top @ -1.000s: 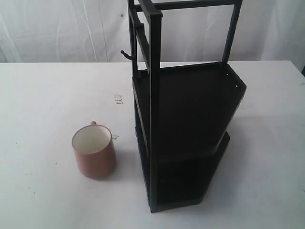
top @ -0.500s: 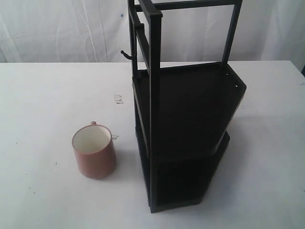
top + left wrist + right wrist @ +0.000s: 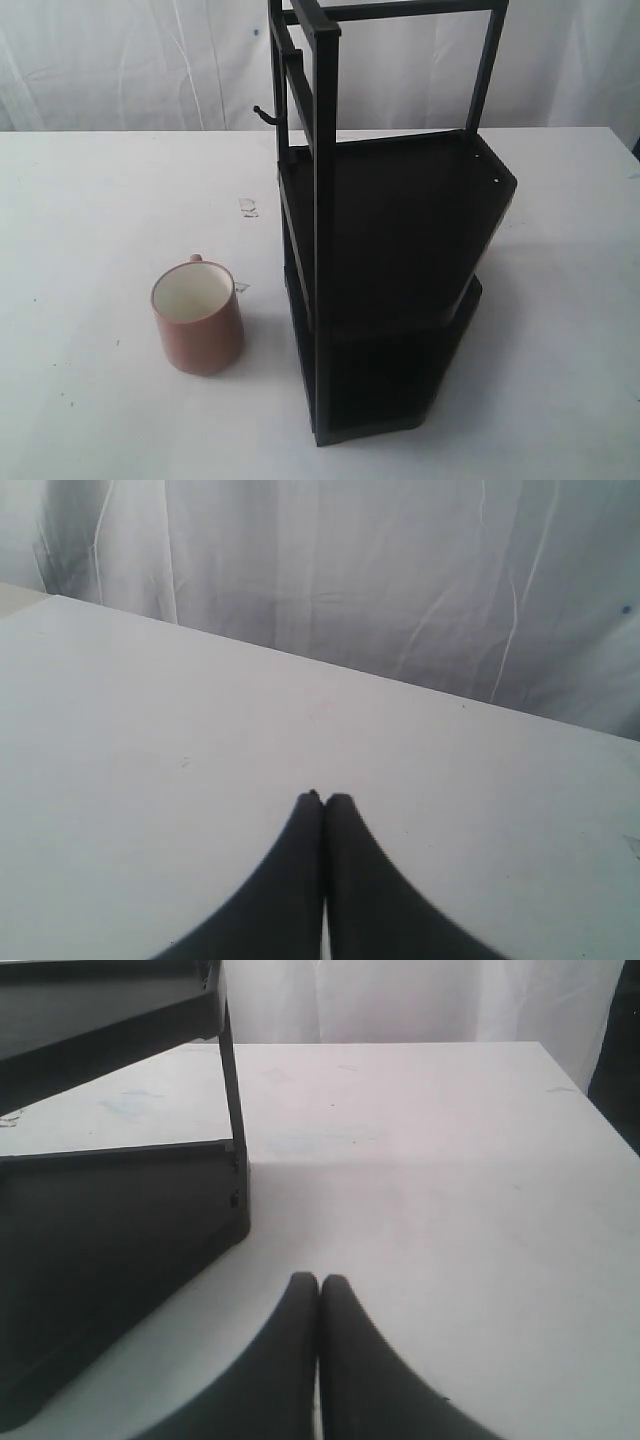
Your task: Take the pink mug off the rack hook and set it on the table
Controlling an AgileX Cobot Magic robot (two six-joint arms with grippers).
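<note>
The pink mug stands upright on the white table, left of the tall black rack, its cream inside facing up and its handle pointing away. The rack hook sticks out bare from the rack's upright post. Neither gripper shows in the exterior view. My left gripper is shut with nothing in it, over bare table. My right gripper is likewise shut and empty, beside the rack's lower shelf.
White curtains hang behind the table. A small scuff marks the tabletop between the mug and the hook. The table's right edge runs near the right arm.
</note>
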